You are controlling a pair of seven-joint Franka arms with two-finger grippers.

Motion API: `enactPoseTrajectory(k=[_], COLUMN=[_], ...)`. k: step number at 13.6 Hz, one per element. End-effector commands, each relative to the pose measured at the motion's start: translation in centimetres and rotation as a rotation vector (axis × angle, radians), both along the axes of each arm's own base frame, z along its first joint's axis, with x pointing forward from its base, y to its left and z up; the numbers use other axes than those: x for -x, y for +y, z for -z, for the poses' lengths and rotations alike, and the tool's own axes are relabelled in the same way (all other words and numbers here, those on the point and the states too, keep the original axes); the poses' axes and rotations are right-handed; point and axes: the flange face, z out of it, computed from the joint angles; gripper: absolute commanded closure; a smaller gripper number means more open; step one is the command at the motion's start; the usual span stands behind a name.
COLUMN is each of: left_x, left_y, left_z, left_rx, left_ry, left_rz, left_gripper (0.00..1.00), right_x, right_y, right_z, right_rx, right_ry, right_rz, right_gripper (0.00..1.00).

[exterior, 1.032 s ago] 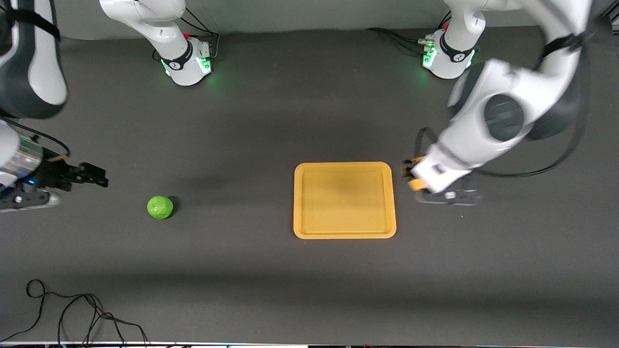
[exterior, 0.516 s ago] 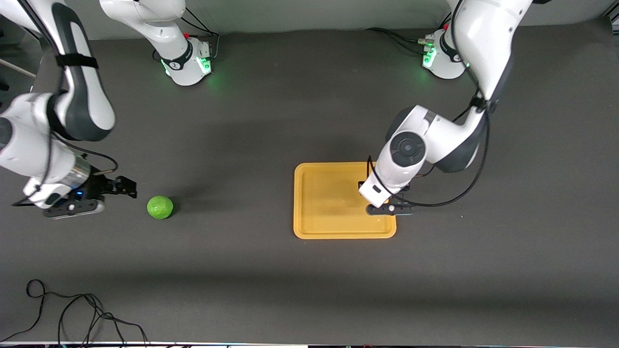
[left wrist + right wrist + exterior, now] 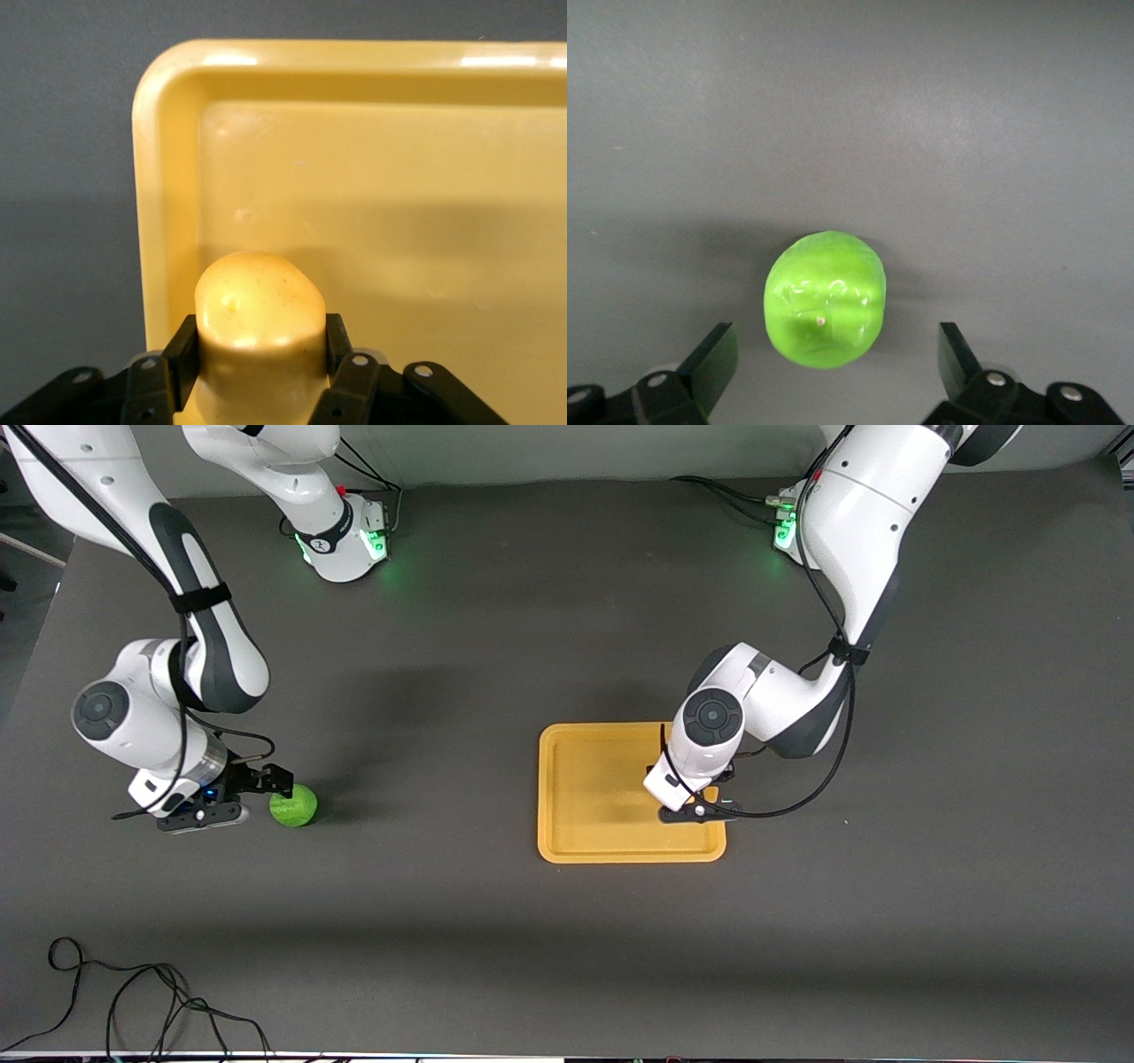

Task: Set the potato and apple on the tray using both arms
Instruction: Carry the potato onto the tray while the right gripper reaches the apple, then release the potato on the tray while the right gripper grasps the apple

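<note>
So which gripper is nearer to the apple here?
Right. The right gripper is open right beside the apple, fingers not yet around it. The left gripper is over the tray, shut on the potato.

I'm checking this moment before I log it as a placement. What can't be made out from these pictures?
- Front view: the lumpy yellow-orange toy potato is hidden under the left arm's wrist over the flat orange-yellow plastic tray.
- Left wrist view: the left hand grips the potato, but its underside is cut off by the picture's edge, so contact with the tray is unclear.
- Front view: the right hand covers part of the lime-green toy apple.
</note>
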Motion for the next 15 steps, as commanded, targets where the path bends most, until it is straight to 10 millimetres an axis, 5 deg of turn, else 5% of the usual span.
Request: enactPoseTrajectory(k=[1, 3, 4, 5, 6, 9, 10, 12, 13, 15], left_x=[-0.1, -0.3, -0.3, -0.4, -0.4, -0.6, -0.9, -2.0, -2.9, -3.9], left_y=[0.0, 0.4, 0.5, 0.5, 0.6, 0.6, 0.5, 1.5, 3.7, 7.4], left_z=[0.3, 0.5, 0.6, 0.5, 0.5, -0.8, -2.3, -7.2, -10.1, -16.0], left_rx=[-0.014, -0.017, -0.018, -0.017, -0.017, -0.016, -0.008, 0.016, 0.016, 0.008], left_ry=[-0.017, -0.013, -0.012, -0.015, -0.015, -0.027, -0.045, -0.104, -0.123, -0.162], left_rz=[-0.017, -0.025, -0.034, -0.035, -0.037, -0.059, -0.072, -0.083, -0.113, -0.066], left_gripper=[1.00, 0.94, 0.66, 0.22, 0.00, 0.00, 0.00, 0.00, 0.00, 0.00], right_x=[-0.6, -0.7, -0.7, -0.7, -0.8, -1.1, -1.4, -2.4, -3.1, -4.2], right_y=[0.0, -0.1, -0.1, -0.1, -0.1, 0.0, 0.0, 0.4, 0.3, 0.3], right_z=[1.8, 3.2, 3.8, 4.3, 4.5, 5.3, 5.3, 4.7, 4.2, 2.5], right_rx=[-0.019, -0.018, -0.018, -0.019, -0.021, -0.022, -0.022, -0.029, -0.031, -0.036], right_ry=[-0.015, 0.000, 0.009, 0.018, 0.023, 0.037, 0.035, 0.062, 0.084, 0.110], right_rz=[0.002, 0.003, 0.003, 0.001, 0.004, 0.004, 0.005, 0.001, 0.001, -0.002], right_gripper=[0.00, 0.00, 0.00, 0.00, 0.00, 0.04, 0.21, 0.51, 0.64, 0.73])
